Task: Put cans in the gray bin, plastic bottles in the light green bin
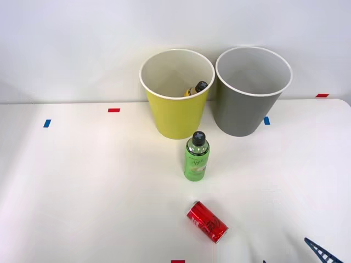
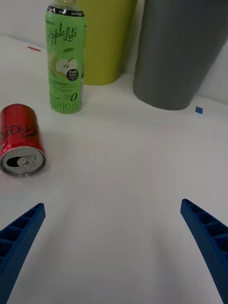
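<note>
A red can (image 1: 207, 221) (image 2: 21, 140) lies on its side on the white table, its silver top facing my right gripper. Behind it a green plastic bottle (image 1: 196, 159) (image 2: 66, 61) with a black cap stands upright. Further back stand the light green bin (image 1: 175, 118) (image 2: 102, 42) and, to its right, the gray bin (image 1: 241, 115) (image 2: 178, 52). A yellowish bottle (image 1: 196, 89) with a black cap leans inside the light green bin. My right gripper (image 2: 111, 204) is open and holds nothing, low over the table to the right of the can; one blue finger (image 1: 321, 252) shows at the front right.
Small red tape marks (image 1: 113, 110) (image 1: 322, 95) and blue tape marks (image 1: 47, 123) (image 1: 266, 120) sit on the table (image 1: 82, 181). A white wall rises right behind the bins. Open tabletop lies between my fingers and the gray bin.
</note>
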